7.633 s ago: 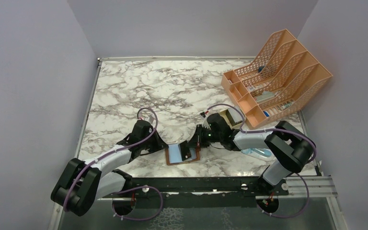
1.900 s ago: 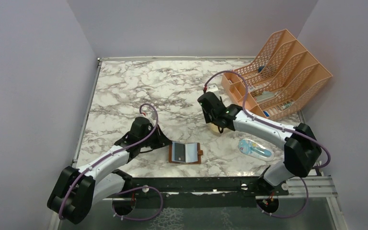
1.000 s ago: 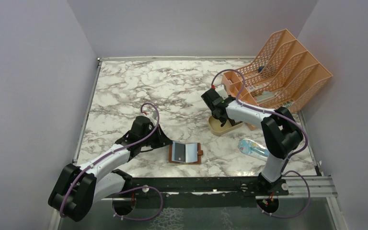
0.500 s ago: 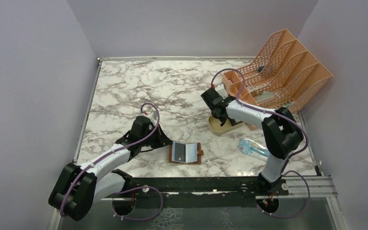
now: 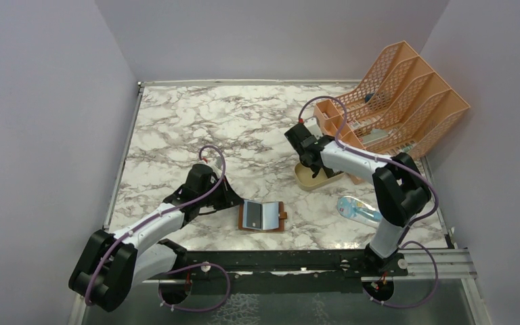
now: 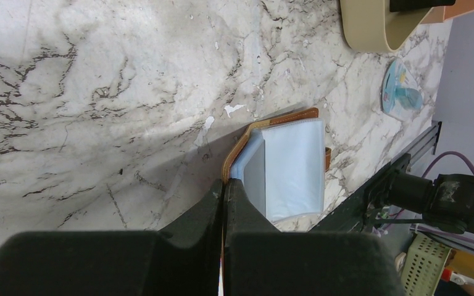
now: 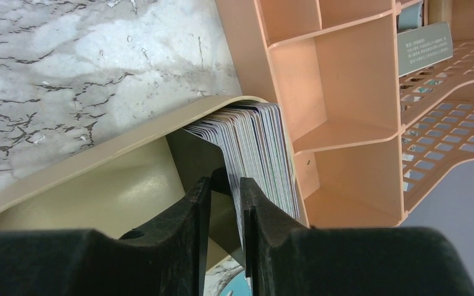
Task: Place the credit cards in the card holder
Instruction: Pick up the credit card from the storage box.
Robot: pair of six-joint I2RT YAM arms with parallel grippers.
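Found the cards standing on edge in a tight fan inside the tray, packed at the end that touches the file rack. Noted faces pressed side by side and thin edges exposed, running from the tray's rim toward its floor. Could not tell which edge was the long one.

Saw the right gripper down in the tray, jaws narrowly apart and straddling the outermost few cards. No firm pinch evident yet.

Judged the cards light, stiff and slick-faced, likely to lift out several at once. Best taken at the exposed edge, one finger on each face, after parting a single card from the fan.

Located the card holder on the table, well apart from the tray, toward the arm bases. Lay open with clear sleeves upward, long axis across the table, snap tab on the end nearer the tray. Found the left gripper closed tight at the corner farthest from the tray, apparently nipping the leather edge to steady it. Judged the holder soft and liable to slide or fold.
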